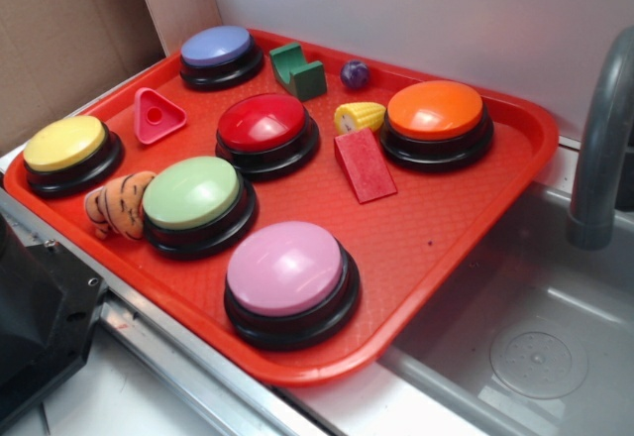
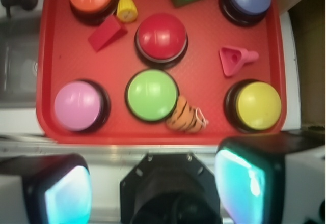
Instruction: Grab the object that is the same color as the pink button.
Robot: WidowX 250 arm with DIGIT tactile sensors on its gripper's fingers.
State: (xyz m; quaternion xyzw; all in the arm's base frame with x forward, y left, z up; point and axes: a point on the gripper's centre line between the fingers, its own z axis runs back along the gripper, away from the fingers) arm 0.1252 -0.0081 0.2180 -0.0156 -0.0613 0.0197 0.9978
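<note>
The pink triangle with a round hole lies flat on the red tray, between the yellow and lavender-blue buttons. In the wrist view the triangle is at the right, far ahead of my gripper. The pink button stands at the tray's near corner, and shows in the wrist view at the left. My gripper hangs high over the robot's black base, off the tray's edge. It is open, its teal pads wide apart with nothing between them.
The tray also holds red, green, yellow, orange and lavender-blue buttons. A red wedge, green block, corn piece, purple ball and striped tiger toy lie between them. A sink and grey faucet are at the right.
</note>
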